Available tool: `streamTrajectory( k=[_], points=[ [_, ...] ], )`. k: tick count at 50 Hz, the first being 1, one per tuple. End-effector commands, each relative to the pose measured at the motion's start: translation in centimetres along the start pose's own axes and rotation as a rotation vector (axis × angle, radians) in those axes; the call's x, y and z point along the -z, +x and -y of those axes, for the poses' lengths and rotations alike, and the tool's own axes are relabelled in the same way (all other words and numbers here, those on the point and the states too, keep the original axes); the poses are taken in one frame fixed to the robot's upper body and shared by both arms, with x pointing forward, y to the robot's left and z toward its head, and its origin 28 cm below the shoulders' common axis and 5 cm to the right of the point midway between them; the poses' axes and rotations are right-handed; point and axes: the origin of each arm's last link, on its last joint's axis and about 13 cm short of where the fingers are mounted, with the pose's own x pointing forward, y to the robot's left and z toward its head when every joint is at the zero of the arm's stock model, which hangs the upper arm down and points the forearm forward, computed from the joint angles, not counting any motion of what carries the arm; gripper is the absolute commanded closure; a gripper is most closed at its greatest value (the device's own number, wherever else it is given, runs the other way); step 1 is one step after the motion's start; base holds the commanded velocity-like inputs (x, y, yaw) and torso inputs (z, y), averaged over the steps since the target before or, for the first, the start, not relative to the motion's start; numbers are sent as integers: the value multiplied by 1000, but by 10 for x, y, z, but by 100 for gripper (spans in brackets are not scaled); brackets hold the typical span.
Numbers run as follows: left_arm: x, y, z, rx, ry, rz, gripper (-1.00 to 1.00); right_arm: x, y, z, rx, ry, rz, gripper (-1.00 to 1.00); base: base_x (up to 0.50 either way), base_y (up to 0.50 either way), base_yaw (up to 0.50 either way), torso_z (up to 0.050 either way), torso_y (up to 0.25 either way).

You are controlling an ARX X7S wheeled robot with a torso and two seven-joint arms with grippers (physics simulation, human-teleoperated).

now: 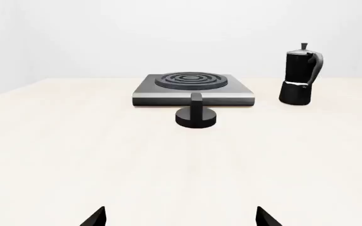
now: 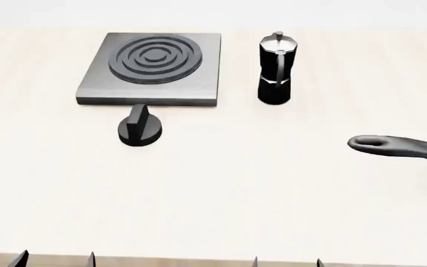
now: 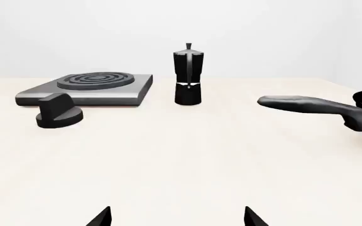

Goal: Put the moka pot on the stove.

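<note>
The moka pot [image 2: 277,68] stands upright on the far desk [image 2: 221,189] just right of the stove [image 2: 154,67], rigid, glossy, likely slippery and top-heavy, best pinched at its narrow waist, while both hands, the left hand [image 1: 179,217] and the right hand [image 3: 176,217], wait near, spread wide and empty.

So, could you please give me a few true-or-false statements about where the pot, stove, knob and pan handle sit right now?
1. The tall glossy black moka pot stands on the ring burner. False: it stands upright on the table, beside the flat square grey metal stove.
2. The short round black knob sits in front of the stove. True.
3. The long black pan handle touches the pot. False: they are apart.
4. Both grippers hold nothing, jaws apart. True.
5. The burner is bare. True.
</note>
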Motion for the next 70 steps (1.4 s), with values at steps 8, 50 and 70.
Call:
streamTrajectory(
  k=[8,50,70],
  points=[
    [-1,-2,4,12,0,8,-100,0,-1,-2,-14,21,0,-100,0,0,0,0,0],
    [-34,5,1,29,-7,135,-100,-46,-26,-5,-52,20,169,-100,25,0,0,0,0],
    [-35,6,0,27,-5,136,-100,-46,-27,-4,-43,16,168,-100,274,0,0,0,0]
  ],
)
